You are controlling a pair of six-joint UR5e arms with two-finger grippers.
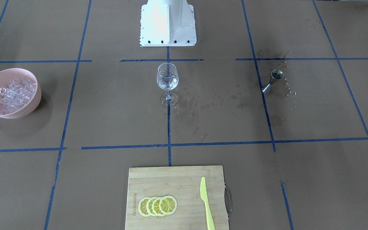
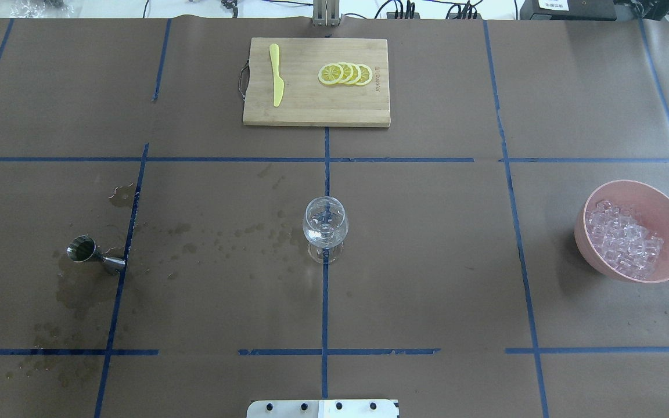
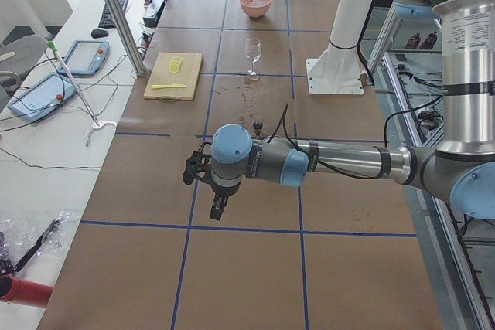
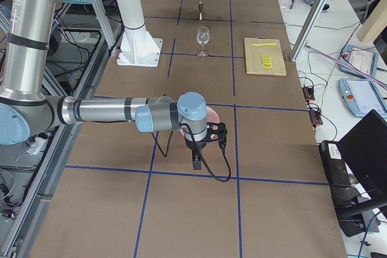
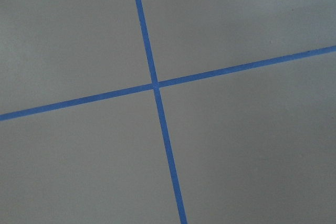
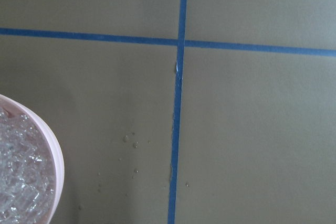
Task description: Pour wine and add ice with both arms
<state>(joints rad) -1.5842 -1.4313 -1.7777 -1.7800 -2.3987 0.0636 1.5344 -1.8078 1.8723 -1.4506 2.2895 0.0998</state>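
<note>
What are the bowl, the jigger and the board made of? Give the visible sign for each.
The bowl looks like plastic or melamine: opaque pink, evenly coloured, with a dull finish. The jigger is metal, probably steel: grey with a mirror-like sheen. The board is wood, perhaps bamboo: pale joined strips with visible grain and a smooth, unpainted surface.

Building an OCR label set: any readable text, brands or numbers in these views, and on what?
No text is legible.
On the cutting board: engraved mark beside the lemon slices, too blurred to read.
On the left arm: small print on the casing, too small to read.
</note>
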